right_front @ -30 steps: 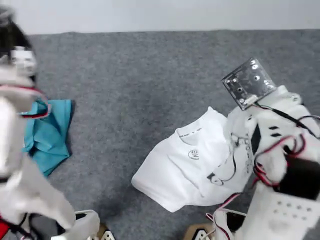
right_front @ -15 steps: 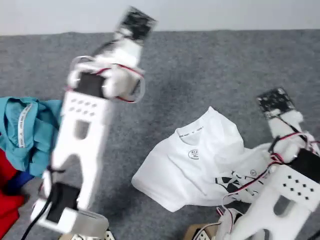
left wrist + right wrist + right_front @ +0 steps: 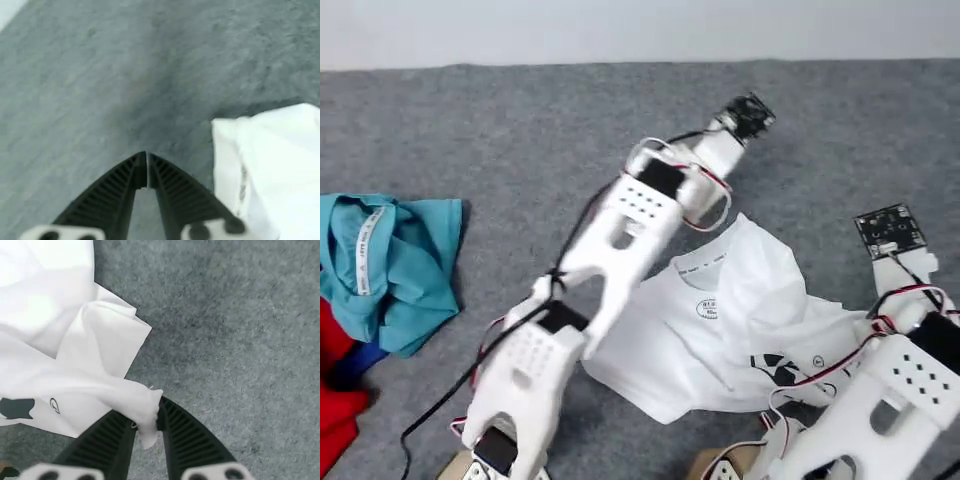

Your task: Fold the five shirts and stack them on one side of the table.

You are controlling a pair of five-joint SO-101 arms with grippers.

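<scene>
High view: showing a white shirt [image 3: 720,325] lying rumpled on the grey tabletop [image 3: 500,120], right of the middle, collar facing up with a small round print just below it. Showing the left arm [image 3: 620,225] stretching diagonally from the near edge across the shirt's near-left corner, with the wrist hanging above the tabletop just beyond the collar. Placing the right arm [image 3: 885,395] at the near right corner, rising beside the shirt's right-hand edge, where the fabric is bunching up toward it. Also catching a teal shirt [image 3: 395,265] crumpled at the picture's left edge, well apart from the white one, with a red garment [image 3: 335,410] and a scrap of blue cloth [image 3: 350,362] tucked against its near side.

Left wrist view: looking down on the left arm's jaws, pressing together at the tips and holding nothing, poised over bare grey tabletop. Showing a doubled-over edge of the white shirt [image 3: 270,165] lying just beside them, not touching.

Right wrist view: looking down on the right arm's jaws, pinching a hanging fold of the white shirt [image 3: 75,365] between them, with the cloth spilling out past the tips. Showing the rest of the shirt spreading away over the tabletop in loose layers, with a dark print peeking out along one edge.
</scene>
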